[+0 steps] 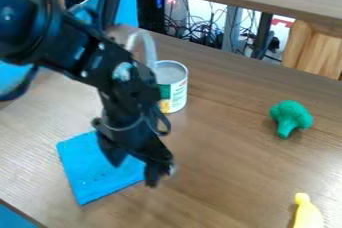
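A black robot arm (73, 37) enters from the upper left, its gripper (135, 174) hanging fingers-down over the right part of a blue cloth (93, 174) on a wooden table (227, 172). The two fingers stand apart, with no object seen held between them; whether they touch the cloth cannot be told. The cloth lies flat, reaching toward nine o'clock from the gripper. By clock face, around the gripper: a can (178, 89) stands upright near one o'clock, green toy broccoli (291, 117) sits at two, and a yellow banana (308, 214), partly cut off, lies near four. Nothing appears lifted; gripping the cloth seems undone, though an earlier grip and release cannot be ruled out.
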You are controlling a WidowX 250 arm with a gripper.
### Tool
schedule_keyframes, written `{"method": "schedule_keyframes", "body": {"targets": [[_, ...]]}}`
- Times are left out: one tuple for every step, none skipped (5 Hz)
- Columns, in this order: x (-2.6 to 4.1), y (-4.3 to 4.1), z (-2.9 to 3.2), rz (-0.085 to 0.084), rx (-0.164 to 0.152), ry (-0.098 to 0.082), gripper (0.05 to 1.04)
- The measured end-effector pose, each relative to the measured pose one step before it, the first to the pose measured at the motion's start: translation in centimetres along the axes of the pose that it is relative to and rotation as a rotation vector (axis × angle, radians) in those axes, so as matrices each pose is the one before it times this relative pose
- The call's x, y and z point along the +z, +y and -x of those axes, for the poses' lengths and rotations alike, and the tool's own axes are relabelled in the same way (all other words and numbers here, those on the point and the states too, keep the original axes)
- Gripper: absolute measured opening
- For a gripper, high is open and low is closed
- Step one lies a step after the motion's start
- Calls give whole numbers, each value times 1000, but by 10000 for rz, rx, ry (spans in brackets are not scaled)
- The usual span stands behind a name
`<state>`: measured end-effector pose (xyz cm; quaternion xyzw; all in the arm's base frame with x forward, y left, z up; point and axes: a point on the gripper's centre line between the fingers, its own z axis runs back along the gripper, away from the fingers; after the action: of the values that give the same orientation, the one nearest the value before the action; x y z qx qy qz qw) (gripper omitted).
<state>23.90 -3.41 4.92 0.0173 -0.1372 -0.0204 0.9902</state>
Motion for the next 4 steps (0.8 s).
{"method": "schedule_keyframes", "body": {"targets": [[107, -1813, 835, -39, -464, 11, 1000], [1171, -698, 222, -140, -151, -220, 1000], [3128, 953, 306, 1, -269, 286, 1000], [215, 236, -80, -12, 63, -16, 1000]]}}
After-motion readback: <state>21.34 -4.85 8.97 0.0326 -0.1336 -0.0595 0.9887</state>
